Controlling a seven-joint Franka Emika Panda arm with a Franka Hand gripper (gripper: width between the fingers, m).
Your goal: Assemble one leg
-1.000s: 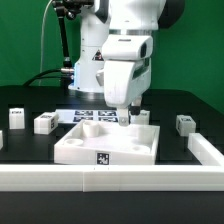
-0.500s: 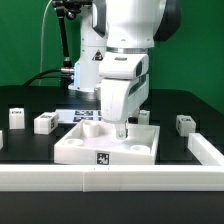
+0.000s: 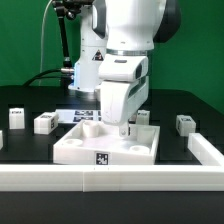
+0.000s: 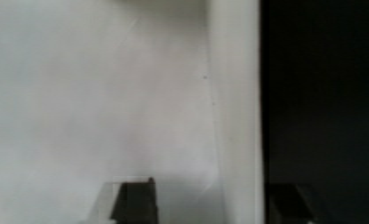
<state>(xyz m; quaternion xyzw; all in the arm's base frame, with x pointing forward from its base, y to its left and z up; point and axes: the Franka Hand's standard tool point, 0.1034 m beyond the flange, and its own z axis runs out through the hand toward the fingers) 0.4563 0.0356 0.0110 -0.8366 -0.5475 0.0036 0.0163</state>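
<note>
Presently the gripper [image 3: 125, 127] hangs low over the far side of the white square piece [image 3: 75, 150], fingers pointing down; in the wrist view its dark fingertips [image 4: 136, 200] stand part-way apart with plain white between them, and I cannot tell whether that is a held part or the surface below. The nearest leg [image 3: 143, 117] lies just beside the gripper on the exterior view's right, by the piece's far corner; a second leg [image 3: 44, 122] and a third leg [image 3: 14, 118] lie on the black table [image 3: 30, 145] well off to the left; a fourth leg [image 3: 185, 124] lies to the right. Such a leg looks light, stiff and smooth, likely slippery; pinch two opposite flat faces near mid-length, squarely, lest it twist.
</note>
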